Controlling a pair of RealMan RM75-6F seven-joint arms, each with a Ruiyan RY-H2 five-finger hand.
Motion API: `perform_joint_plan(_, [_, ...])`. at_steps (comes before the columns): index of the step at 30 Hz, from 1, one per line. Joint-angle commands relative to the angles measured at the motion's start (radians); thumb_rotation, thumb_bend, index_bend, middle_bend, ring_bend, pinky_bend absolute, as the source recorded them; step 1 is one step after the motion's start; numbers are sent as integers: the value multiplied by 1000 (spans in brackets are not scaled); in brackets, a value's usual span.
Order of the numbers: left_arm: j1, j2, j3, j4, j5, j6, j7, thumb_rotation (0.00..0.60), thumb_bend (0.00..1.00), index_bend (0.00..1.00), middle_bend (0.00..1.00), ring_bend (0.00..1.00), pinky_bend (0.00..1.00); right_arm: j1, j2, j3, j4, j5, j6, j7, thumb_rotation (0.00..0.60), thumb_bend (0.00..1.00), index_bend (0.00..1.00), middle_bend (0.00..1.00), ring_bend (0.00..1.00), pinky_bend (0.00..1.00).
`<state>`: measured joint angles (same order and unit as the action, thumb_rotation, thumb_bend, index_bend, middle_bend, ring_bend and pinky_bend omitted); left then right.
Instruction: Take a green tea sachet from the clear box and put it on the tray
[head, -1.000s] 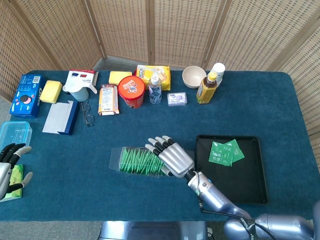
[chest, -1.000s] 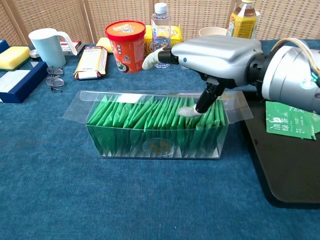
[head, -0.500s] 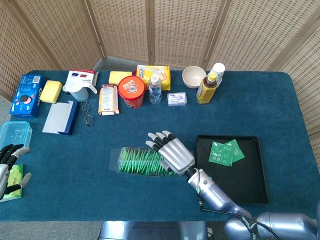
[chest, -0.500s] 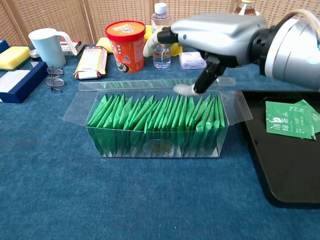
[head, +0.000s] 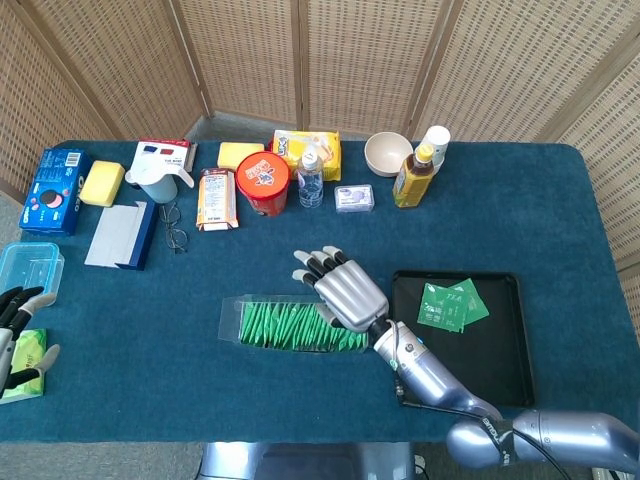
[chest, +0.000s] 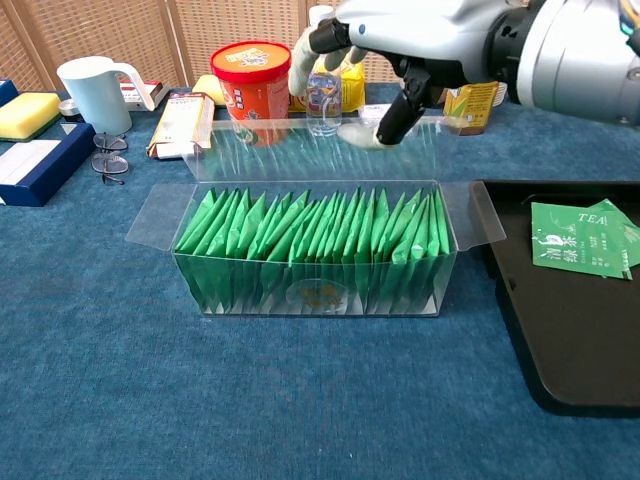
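Observation:
The clear box (chest: 315, 285) stands mid-table, its lid flap (chest: 300, 148) tilted up at the back, packed with several upright green tea sachets (chest: 310, 235). My right hand (chest: 410, 40) hovers above the box's far right part, fingers apart and holding nothing, thumb tip pointing down clear of the sachets. From above, the right hand (head: 343, 289) covers the right end of the box (head: 285, 325). The black tray (head: 505, 370) lies right of the box, with a few green sachets (head: 450, 305) in its far left corner. My left hand (head: 15, 330) hovers spread at the table's far left edge.
Along the back stand a red cup (head: 263, 182), water bottle (head: 311, 178), white bowl (head: 388, 153), yellow drink bottle (head: 416, 175), light blue mug (head: 155, 180) and snack boxes. Glasses (head: 175, 228), a blue box (head: 120, 235) and a clear tub (head: 28, 268) lie left.
My right hand has risen out of the box, its thumb lifting off the sachets, and moved toward the back. The box's rear lid flap has swung upward. The left hand barely shifted.

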<state>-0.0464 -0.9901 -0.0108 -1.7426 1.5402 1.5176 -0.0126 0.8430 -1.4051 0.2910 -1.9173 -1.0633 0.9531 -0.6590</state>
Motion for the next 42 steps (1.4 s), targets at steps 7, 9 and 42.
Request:
perform_joint_plan(7, [4, 2, 1, 5, 1, 6, -12, 600, 267, 196, 166, 101, 248, 75, 11, 2, 44, 128, -45, -33, 600, 550, 295, 140, 183, 174])
perform_joint_plan(9, [5, 3, 0, 7, -1, 7, -16, 600, 267, 196, 166, 98, 247, 88, 13, 0, 54, 152, -54, -33, 600, 558, 324, 144, 190, 174])
perform_joint_plan(42, [-3, -3, -1, 16, -1, -6, -24, 600, 266, 194, 166, 94, 248, 233, 33, -44, 141, 322, -88, 12, 600, 589, 403, 198, 303, 175])
